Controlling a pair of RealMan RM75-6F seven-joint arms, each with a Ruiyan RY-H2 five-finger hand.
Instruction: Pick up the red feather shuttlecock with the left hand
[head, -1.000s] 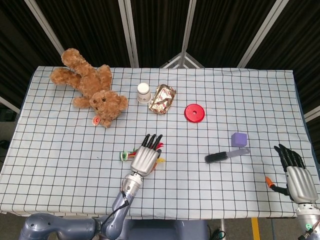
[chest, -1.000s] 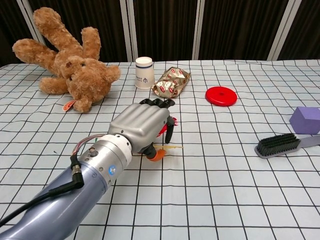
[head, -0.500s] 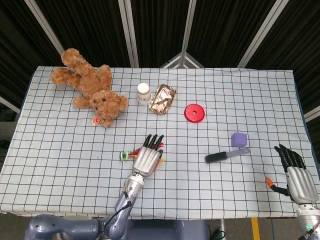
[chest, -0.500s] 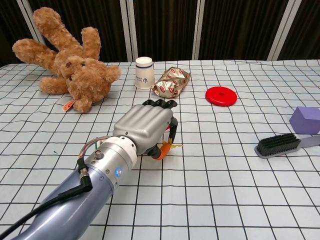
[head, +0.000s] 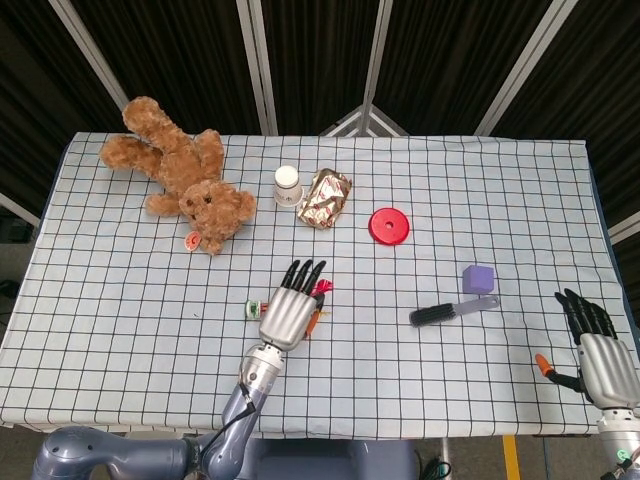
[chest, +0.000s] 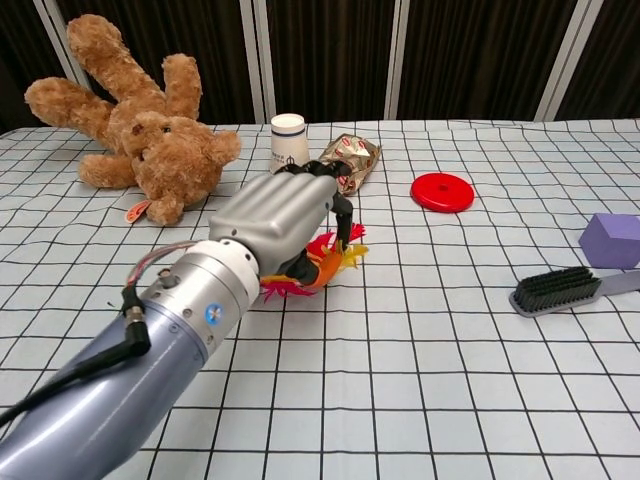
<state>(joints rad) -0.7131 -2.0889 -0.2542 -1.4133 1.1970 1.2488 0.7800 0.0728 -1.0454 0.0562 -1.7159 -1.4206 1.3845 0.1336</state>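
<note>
The red feather shuttlecock (chest: 322, 264) has red, pink and yellow feathers that stick out below my left hand (chest: 275, 215), which grips it from above between thumb and index finger. It looks raised a little off the checked cloth. From the head view the left hand (head: 288, 310) covers most of the shuttlecock (head: 321, 290); red feather tips show at its right and a small green and white end at its left. My right hand (head: 600, 350) rests at the table's near right corner, fingers apart, holding nothing.
A brown teddy bear (head: 185, 185) lies at the back left. A white paper cup (head: 288, 185), a foil packet (head: 326, 198) and a red disc (head: 389, 226) stand behind the left hand. A purple cube (head: 479, 279) and a black brush (head: 450, 312) lie to the right.
The left hand has closed on the shuttlecock and risen slightly, so the feathers now show beneath it. The right hand has stayed about where it was.
</note>
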